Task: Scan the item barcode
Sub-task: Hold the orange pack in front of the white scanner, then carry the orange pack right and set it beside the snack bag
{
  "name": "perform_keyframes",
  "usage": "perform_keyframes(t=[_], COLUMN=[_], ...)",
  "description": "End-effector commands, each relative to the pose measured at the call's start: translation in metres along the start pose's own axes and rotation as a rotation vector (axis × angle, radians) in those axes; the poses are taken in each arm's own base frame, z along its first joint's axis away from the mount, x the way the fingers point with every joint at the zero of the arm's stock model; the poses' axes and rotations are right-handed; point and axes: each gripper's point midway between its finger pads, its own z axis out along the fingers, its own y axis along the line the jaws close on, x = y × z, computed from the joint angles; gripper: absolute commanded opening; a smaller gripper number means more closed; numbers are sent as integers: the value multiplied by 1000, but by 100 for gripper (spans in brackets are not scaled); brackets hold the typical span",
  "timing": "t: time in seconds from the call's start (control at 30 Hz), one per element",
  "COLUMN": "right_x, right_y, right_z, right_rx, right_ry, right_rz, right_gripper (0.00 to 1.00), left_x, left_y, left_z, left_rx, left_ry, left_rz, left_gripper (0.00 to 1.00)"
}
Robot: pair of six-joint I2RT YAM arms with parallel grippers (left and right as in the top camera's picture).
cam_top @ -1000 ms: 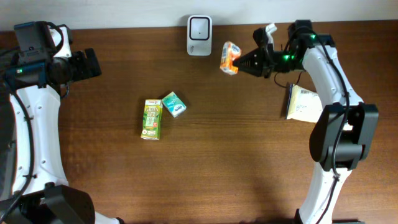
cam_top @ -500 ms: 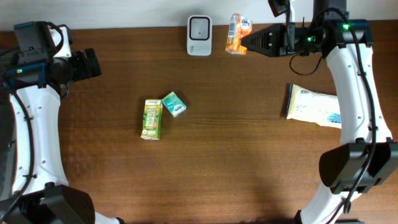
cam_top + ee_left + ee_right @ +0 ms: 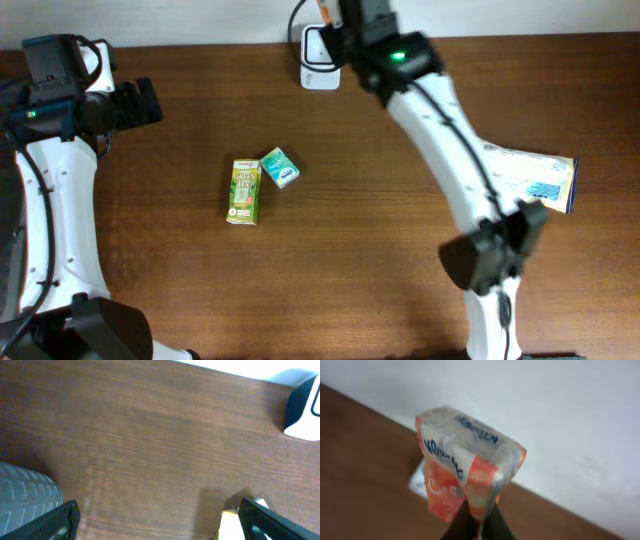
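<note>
Tissue pack [image 3: 467, 467]: film-wrapped, judged light, soft and rather slippery; best pinched at a narrow end, lightly. Right gripper [image 3: 479, 522] was clamped on its lower edge, holding it aloft by the scanner [image 3: 310, 70]; the long axis seemingly rose away from the fingers, printed end camera-ward; blur hid any barcode. Left gripper [image 3: 160, 512] stood spread, empty.

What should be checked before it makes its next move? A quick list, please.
1. Tissue pack pinched in the right fingers: ok.
2. Right arm reaching over the scanner: ok.
3. Barcode facing the scanner: cannot tell, no barcode visible.
4. Left fingers open, holding nothing: ok.
5. Green carton lying well away from the scanner: ok.
</note>
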Motion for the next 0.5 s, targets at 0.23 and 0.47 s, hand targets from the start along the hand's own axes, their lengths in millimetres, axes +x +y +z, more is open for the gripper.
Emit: perform_keyframes(t=[0.23,0.47], right_x=[65,84], right_y=[19,28], right_z=[122,152], right_rx=[115,90], right_ry=[79,65], right_rz=[-390,-379], right_gripper=[4,4], left_x=[-6,-6], left_y=[3,3], left_z=[-4,-4], left_rx=[-7,-7], left_ry=[-17,-17], left_rz=[-9,-9], left_gripper=[99,99])
